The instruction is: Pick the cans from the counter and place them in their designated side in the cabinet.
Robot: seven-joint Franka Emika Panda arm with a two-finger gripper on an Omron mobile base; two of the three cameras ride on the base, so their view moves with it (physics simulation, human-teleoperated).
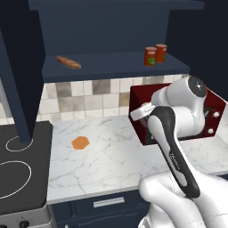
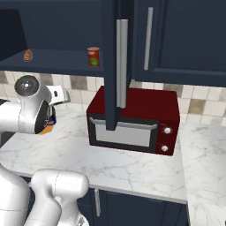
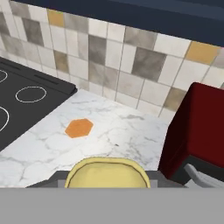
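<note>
A squat yellow tin (image 3: 107, 172) sits between my gripper (image 3: 107, 180) fingers, which are shut on it above the white marble counter (image 3: 131, 131). In the right base view the tin's dark blue-purple side (image 2: 52, 117) peeks out beside my forearm. On the right part of the open cabinet's shelf (image 1: 111, 63), two red cans (image 1: 150, 56) with green labels stand side by side. One red can (image 2: 93, 56) also shows in the right base view, just left of the open door.
A brown baguette (image 1: 68, 62) lies on the shelf's left side. A flat orange hexagonal piece (image 1: 80, 142) rests on the counter (image 1: 111, 156). The red microwave (image 2: 132, 119) stands to the right, the black stovetop (image 1: 18, 164) to the left. The tall cabinet door (image 2: 115, 66) hangs open over the microwave.
</note>
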